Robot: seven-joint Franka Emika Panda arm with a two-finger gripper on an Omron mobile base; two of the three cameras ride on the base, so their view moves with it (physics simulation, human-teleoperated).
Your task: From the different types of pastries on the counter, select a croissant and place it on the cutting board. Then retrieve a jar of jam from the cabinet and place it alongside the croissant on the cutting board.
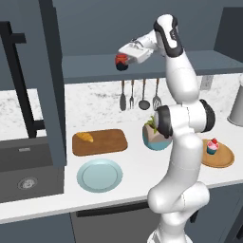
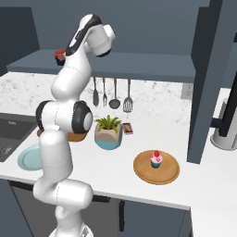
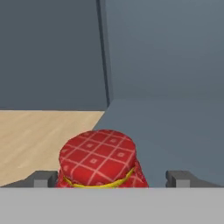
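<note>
The croissant (image 1: 85,137) lies at the left end of the cutting board (image 1: 107,142) (that step looks done). The gripper (image 3: 112,178) reaches into the cabinet, jaws apart on both sides of the jar of jam (image 3: 99,159), probably to close on it.

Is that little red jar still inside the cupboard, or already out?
In. The jar of jam stands upright on the cabinet shelf, between the open hand's fingertips.
</note>
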